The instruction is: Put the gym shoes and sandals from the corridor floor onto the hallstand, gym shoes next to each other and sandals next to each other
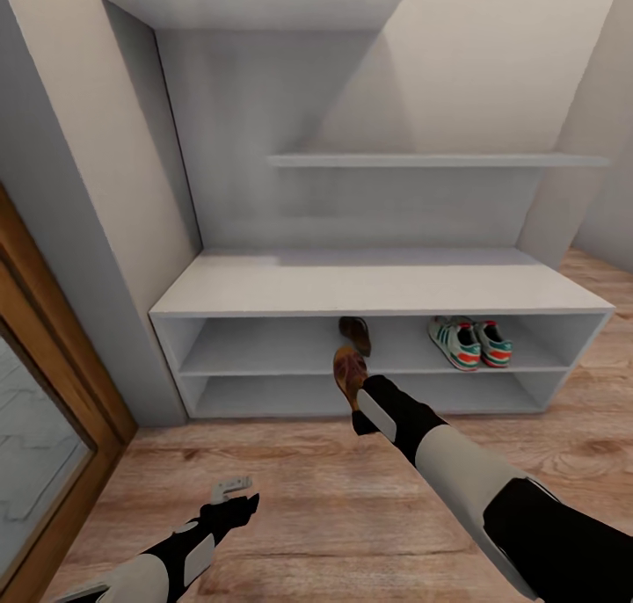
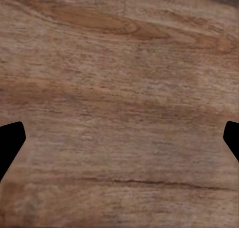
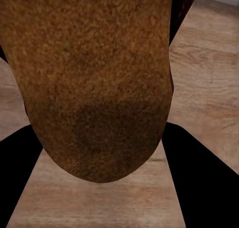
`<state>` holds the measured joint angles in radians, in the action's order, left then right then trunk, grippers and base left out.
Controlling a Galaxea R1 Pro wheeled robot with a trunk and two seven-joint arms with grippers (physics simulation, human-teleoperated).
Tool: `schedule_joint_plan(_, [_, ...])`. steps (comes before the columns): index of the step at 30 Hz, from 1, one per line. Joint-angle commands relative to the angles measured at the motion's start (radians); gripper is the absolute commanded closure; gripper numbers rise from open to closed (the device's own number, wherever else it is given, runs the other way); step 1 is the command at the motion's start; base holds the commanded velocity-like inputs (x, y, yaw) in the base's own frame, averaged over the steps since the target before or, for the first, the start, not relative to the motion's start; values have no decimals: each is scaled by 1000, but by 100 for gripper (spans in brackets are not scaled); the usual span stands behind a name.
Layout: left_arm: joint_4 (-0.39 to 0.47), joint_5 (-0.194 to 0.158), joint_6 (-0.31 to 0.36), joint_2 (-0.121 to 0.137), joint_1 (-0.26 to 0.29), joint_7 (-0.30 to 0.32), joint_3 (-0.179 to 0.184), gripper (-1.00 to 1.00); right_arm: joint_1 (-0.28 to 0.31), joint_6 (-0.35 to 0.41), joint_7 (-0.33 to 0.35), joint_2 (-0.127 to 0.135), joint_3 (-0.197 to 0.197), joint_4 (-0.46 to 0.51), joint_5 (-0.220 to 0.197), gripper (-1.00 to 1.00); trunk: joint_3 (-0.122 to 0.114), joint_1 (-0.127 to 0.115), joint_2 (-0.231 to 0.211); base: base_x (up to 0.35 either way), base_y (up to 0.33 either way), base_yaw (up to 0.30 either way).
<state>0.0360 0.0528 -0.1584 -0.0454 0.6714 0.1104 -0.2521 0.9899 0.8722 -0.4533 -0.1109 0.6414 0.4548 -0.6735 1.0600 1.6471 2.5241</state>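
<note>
My left gripper [image 1: 236, 494] hangs spread and empty at seven o'clock over the wood-plank floor [image 1: 308, 497]; my right gripper [image 1: 359, 403] pinches a flat brown sandal [image 1: 349, 370] toward its mate [image 1: 356, 333] on the white-grey hallstand [image 1: 378, 282]; striped white sneakers [image 1: 469, 341] sit paired at three o'clock.

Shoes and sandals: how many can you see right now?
4. Two gym shoes sit side by side in the upper compartment of the rack, one sandal lies left of them, and another sandal is held in the right gripper.
</note>
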Motion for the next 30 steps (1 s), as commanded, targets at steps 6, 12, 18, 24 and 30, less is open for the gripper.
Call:
schedule_joint_plan(6, [-1, 6, -2, 0, 1, 3, -8, -100, 1, -2, -7, 0, 10, 0, -13, 100, 1, 0, 0, 34, 76, 0])
schedule_joint_plan(12, [-1, 6, -2, 0, 1, 3, -9, -100, 1, -2, -7, -1, 9, 1, -14, 100, 1, 0, 0, 6, 136, 0])
schedule_joint_plan(18, [-1, 6, -2, -1, 1, 3, -8, -100, 1, -2, -6, 0, 8, 0, -14, 100, 1, 0, 0, 1, 116, 0])
schedule_joint_plan(24, [-1, 6, -3, -1, 1, 3, -9, -100, 1, -15, 27, 4, 8, -26, -12, 100, 1, 0, 0, 0, 29, 0])
schedule_joint_plan(30, [-2, 6, -3, -1, 1, 3, -9, -100, 1, -62, 105, 6, 7, -90, -10, 100, 1, 0, 0, 0, 4, 0])
